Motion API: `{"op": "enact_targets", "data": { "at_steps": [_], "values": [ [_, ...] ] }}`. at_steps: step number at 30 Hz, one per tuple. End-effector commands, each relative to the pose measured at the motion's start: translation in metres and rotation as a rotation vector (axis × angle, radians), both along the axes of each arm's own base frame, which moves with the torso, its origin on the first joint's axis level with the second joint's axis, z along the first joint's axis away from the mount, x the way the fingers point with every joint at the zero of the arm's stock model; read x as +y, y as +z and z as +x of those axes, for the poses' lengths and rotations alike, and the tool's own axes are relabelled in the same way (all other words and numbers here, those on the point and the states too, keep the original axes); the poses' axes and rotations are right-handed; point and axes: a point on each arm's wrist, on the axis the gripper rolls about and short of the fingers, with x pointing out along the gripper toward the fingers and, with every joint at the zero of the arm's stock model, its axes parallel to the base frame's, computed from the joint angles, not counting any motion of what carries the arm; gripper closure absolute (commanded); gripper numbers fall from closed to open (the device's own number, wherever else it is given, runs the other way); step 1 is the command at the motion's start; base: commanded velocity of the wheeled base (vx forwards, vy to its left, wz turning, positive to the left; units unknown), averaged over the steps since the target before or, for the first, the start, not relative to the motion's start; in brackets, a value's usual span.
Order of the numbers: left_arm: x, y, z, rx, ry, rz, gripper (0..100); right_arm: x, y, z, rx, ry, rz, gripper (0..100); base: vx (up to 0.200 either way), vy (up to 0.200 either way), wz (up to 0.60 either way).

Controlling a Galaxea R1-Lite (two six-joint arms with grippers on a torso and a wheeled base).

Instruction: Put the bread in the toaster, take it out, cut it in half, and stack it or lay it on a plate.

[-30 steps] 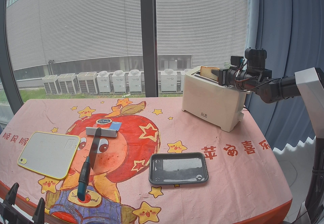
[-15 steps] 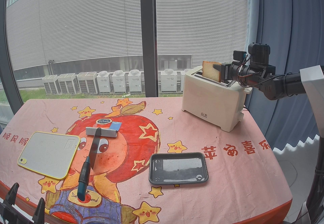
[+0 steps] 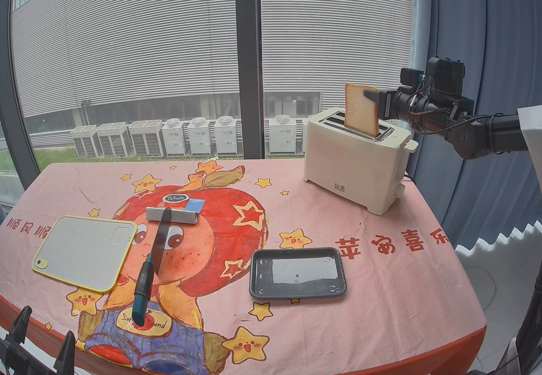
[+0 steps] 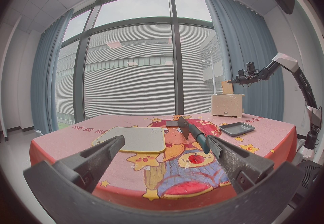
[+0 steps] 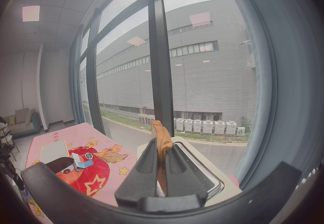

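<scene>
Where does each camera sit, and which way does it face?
Head view: on the head, looking down over the table; right arm at right, right hand gripping the bread over the toaster.
Left wrist view: low at the table's near edge, facing the window; open left hand in front.
Right wrist view: above the toaster, facing the window; right hand shut on the bread.
Shared: all show bread, toaster, cutting board.

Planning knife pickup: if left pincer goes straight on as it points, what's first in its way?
Likely the cutting board; the knife lies just right of that line. Unclear how high the left pincer sits over the table.
</scene>
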Motion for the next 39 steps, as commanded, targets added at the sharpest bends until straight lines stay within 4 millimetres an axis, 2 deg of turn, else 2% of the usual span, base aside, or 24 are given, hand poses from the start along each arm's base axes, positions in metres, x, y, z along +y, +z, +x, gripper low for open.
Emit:
{"op": "enact_targets", "data": {
  "at_steps": [1, 7, 12, 19, 29, 34, 39],
  "values": [
    [0.000, -0.004, 0.001, 0.009, 0.000, 0.001, 0, 0.000, 0.009, -0.006, -0.036, 0.004, 0.009, 100, 0.000, 0.000, 0.00],
    [0.000, -0.004, 0.001, 0.009, -0.001, 0.001, 0, -0.001, 0.016, -0.011, -0.069, 0.004, 0.017, 100, 0.000, 0.000, 0.00],
    [0.000, -0.004, 0.001, 0.009, 0.000, 0.001, 0, -0.002, 0.025, -0.022, -0.095, 0.012, 0.025, 100, 0.000, 0.000, 0.00],
    [0.000, -0.004, 0.001, 0.009, -0.001, 0.001, 0, -0.001, 0.025, -0.049, -0.085, 0.029, 0.022, 100, 0.000, 0.000, 0.00],
    [0.000, -0.004, 0.001, 0.009, -0.001, 0.001, 0, -0.003, 0.019, -0.083, -0.082, 0.046, 0.022, 100, 0.000, 0.000, 0.00],
    [0.000, -0.004, 0.001, 0.009, 0.000, 0.000, 0, -0.005, 0.011, -0.108, -0.071, 0.061, 0.020, 100, -0.200, 0.000, 0.00],
    [0.000, -0.004, 0.001, 0.009, 0.000, 0.000, 0, -0.006, 0.001, -0.127, -0.060, 0.073, 0.017, 100, 0.000, 0.000, 0.00]
  ]
}}
